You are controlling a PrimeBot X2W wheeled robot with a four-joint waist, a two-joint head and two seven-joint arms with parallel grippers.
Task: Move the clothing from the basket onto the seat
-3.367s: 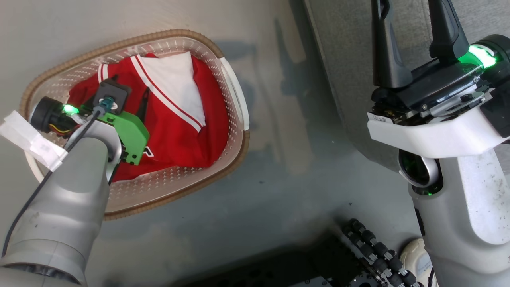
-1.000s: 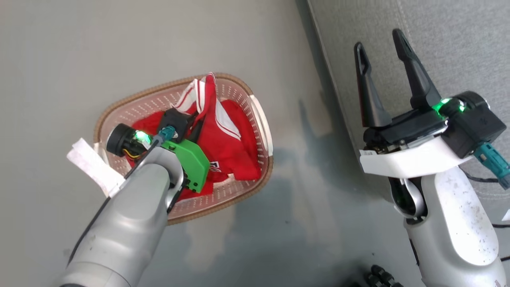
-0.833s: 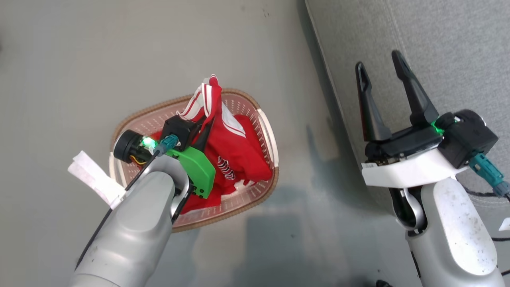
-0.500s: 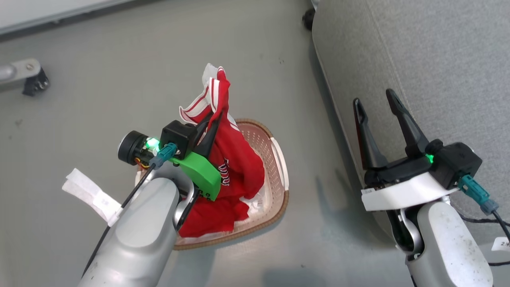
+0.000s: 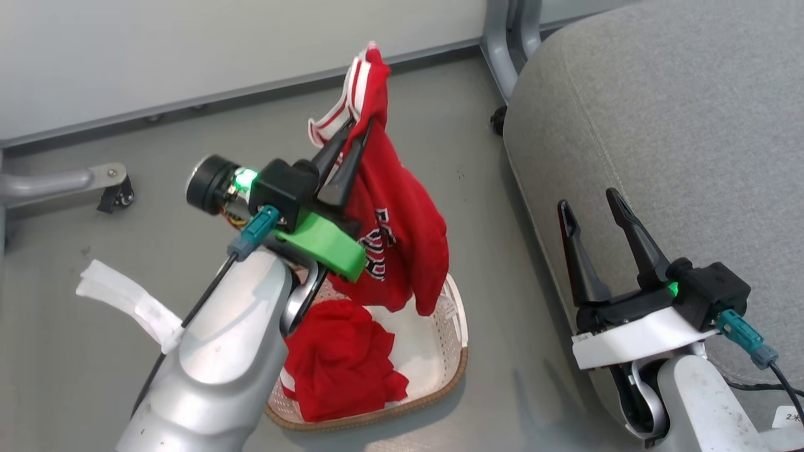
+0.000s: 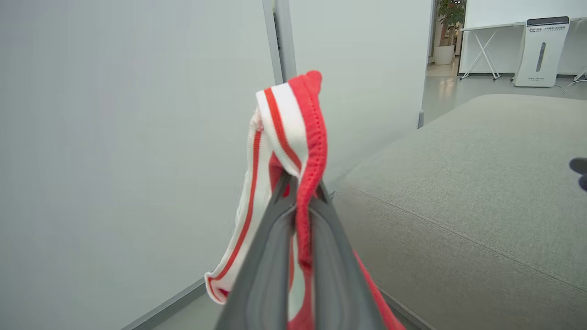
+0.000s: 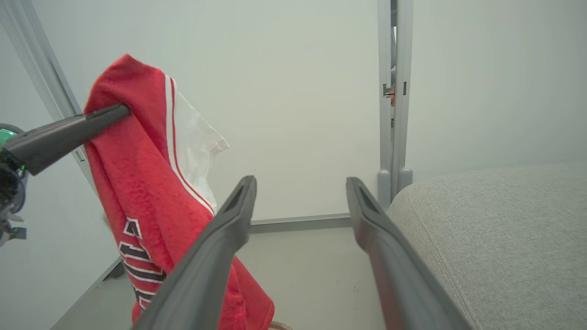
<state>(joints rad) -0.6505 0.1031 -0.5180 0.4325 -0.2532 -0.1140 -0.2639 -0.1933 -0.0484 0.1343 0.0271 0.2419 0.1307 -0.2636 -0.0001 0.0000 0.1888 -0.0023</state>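
Left tool (image 5: 358, 129) pinches jersey (image 5: 408, 226) above the basket (image 5: 461, 351) (right tool (image 5: 588, 201) splayed, empty, fronting the seat (image 5: 678, 113)).

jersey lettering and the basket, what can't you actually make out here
Lettering on the jersey: head view, partly covered by the green mount on the left forearm; right wrist view, cut by a finger of the right claw.
Left side of the basket: head view, behind the left forearm.
Shape of the red piece in it: crumpled, partly behind that forearm.
Extent of the seat: cut off at the head view's right edge.
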